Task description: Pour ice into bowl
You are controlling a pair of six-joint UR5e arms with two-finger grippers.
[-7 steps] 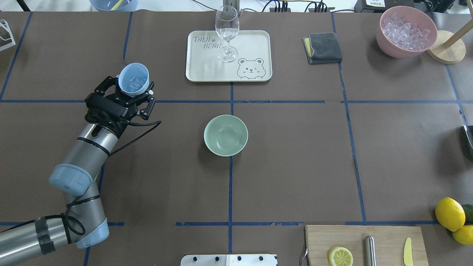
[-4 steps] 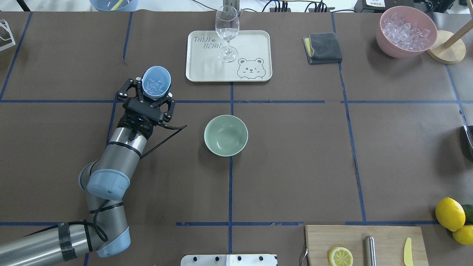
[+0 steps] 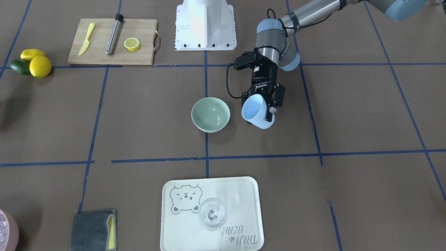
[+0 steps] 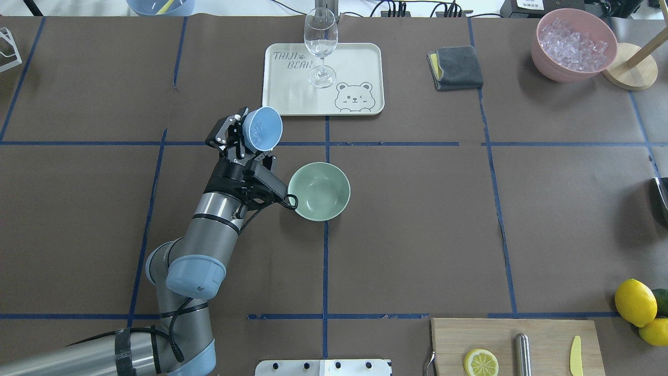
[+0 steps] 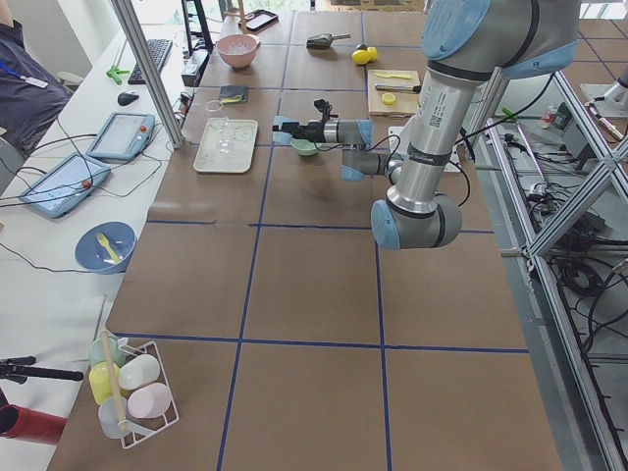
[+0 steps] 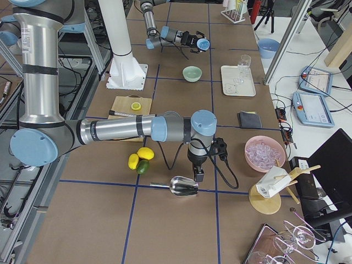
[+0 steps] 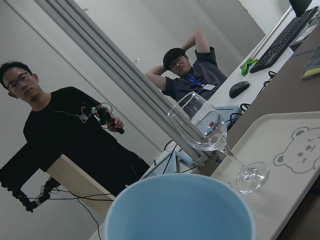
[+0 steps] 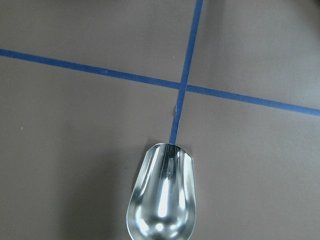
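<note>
The pale mint-green bowl [image 4: 319,191] stands upright and empty at the table's middle, also in the front view [image 3: 210,114]. My left gripper [image 4: 249,140] is shut on a light blue cup [image 4: 262,127] and holds it tilted in the air, just beside the bowl's left rim. In the front view the gripper [image 3: 260,104] holds the cup [image 3: 256,112] with its mouth turned towards the bowl. I cannot make out the ice inside the cup. The cup's rim [image 7: 180,207] fills the bottom of the left wrist view. My right gripper [image 6: 198,175] hovers over a metal scoop [image 8: 162,200]; I cannot tell whether it is open or shut.
A cream bear tray [image 4: 360,57] with a wine glass [image 4: 320,44] lies behind the bowl. A pink container of ice cubes [image 4: 573,44] and a grey cloth [image 4: 455,68] stand at the far right. A cutting board [image 4: 514,344] and lemons [image 4: 635,302] are at the near right.
My left arm has carried the cup to the right, from the table's left part to just beside the bowl. The cup has tipped from upright to tilted.
</note>
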